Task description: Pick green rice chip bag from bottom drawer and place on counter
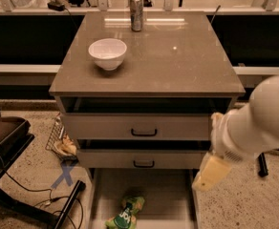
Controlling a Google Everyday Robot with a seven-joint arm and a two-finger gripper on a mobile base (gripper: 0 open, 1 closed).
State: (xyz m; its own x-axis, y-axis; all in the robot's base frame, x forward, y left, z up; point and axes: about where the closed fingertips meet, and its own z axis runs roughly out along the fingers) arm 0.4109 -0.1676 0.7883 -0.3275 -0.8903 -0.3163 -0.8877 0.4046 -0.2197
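The green rice chip bag [126, 213] lies crumpled on the floor of the open bottom drawer [173, 194], near its front edge and left of the middle. The counter [177, 61] is the glossy grey-brown top of the cabinet. My white arm reaches in from the right. Its pale yellowish gripper end [210, 173] hangs over the right rim of the bottom drawer, in front of the middle drawer's right end. It is above and to the right of the bag and apart from it.
A white bowl [108, 53] and a metal can [136, 13] stand on the counter. The two upper drawers with black handles [144, 132] are slightly open. A black stand [5, 142], cables and a wire basket [58, 140] are at the left on the floor.
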